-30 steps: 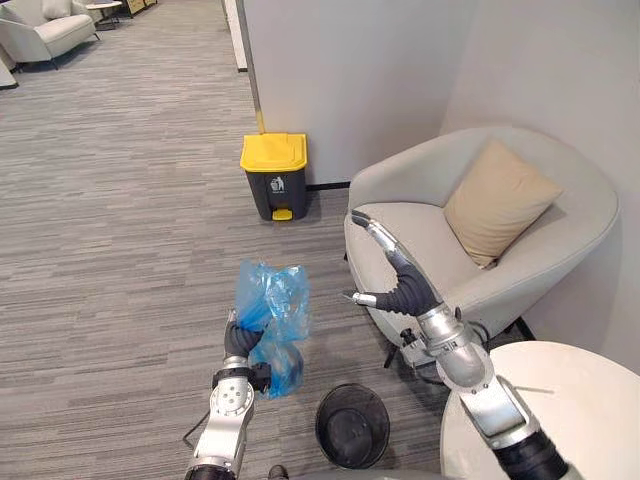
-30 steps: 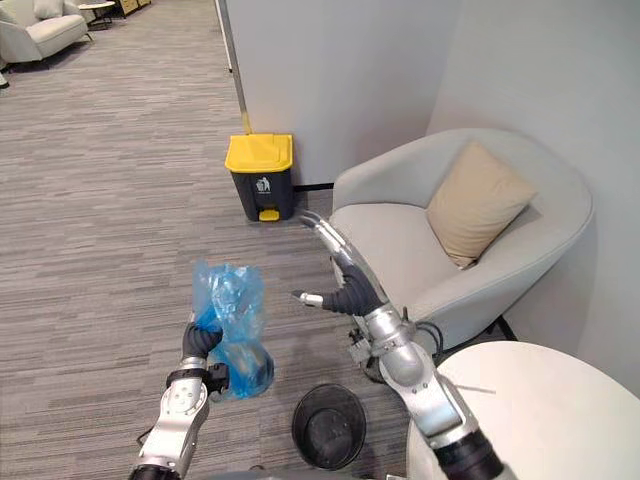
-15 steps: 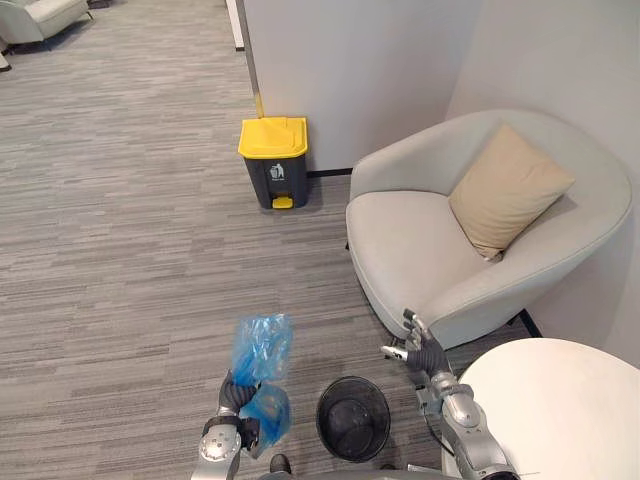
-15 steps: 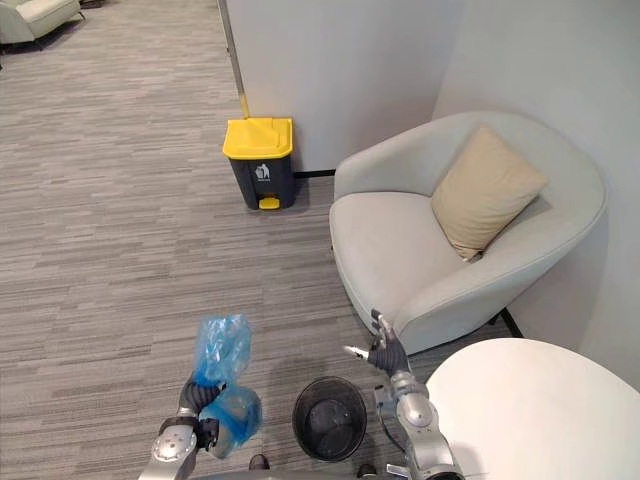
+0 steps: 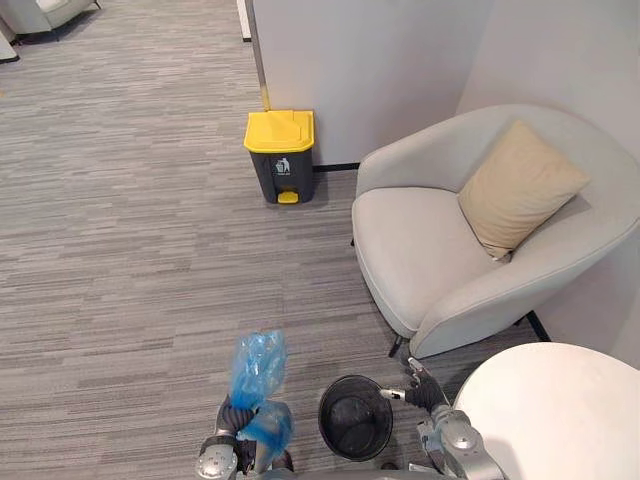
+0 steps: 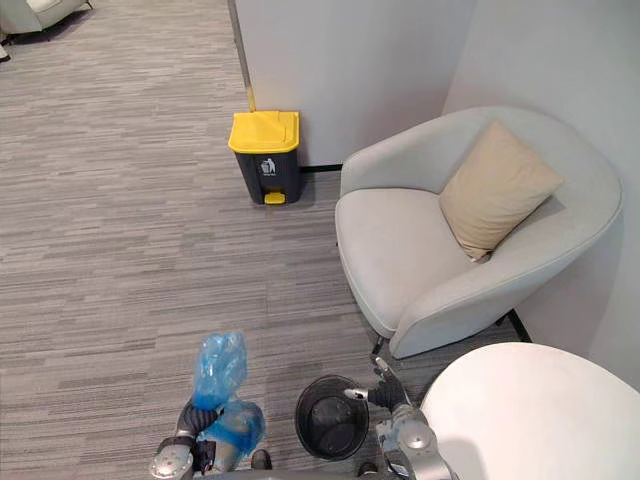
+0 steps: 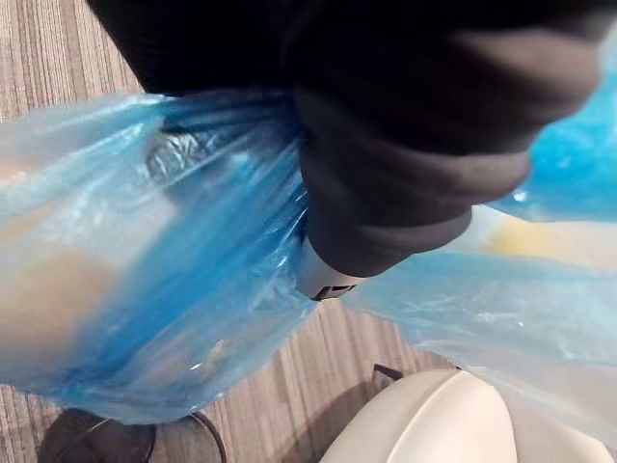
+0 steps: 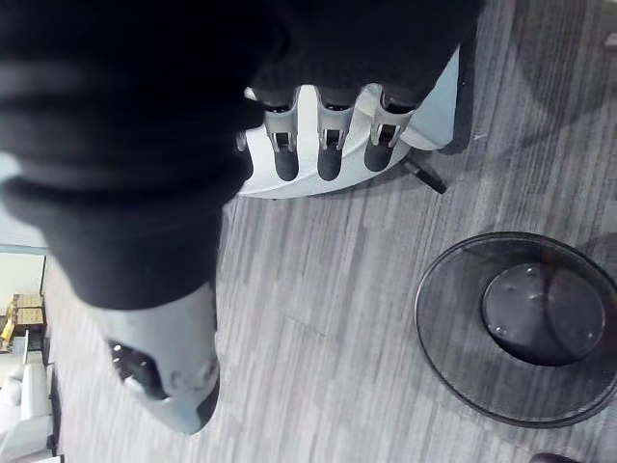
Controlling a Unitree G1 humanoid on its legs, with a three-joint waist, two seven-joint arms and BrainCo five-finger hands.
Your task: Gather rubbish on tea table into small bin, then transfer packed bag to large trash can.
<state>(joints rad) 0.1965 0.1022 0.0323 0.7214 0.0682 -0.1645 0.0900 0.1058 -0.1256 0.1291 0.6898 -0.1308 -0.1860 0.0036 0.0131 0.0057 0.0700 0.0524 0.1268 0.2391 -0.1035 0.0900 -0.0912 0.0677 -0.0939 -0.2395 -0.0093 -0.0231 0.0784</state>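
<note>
A blue plastic bag (image 5: 258, 368), knotted and bulging, hangs in the grip of my left hand (image 5: 233, 416) low at the left; in the left wrist view the bag (image 7: 145, 260) wraps round the curled hand. Just right of it stands the small black bin (image 5: 355, 418), empty inside (image 8: 525, 328). My right hand (image 5: 421, 389) hovers at the bin's right rim, its fingers (image 8: 328, 145) straight and holding nothing. The large trash can (image 5: 280, 155), dark grey with a yellow lid, stands shut against the far wall.
A grey armchair (image 5: 440, 250) with a tan cushion (image 5: 520, 185) stands right of the trash can. The round white tea table (image 5: 560, 410) fills the lower right. Grey carpet (image 5: 130, 250) stretches between me and the can.
Both arms have dropped towards me: the right hand pulled back from near the armchair to beside the small bin, the left hand lowered with the bag. The camera shifted too.
</note>
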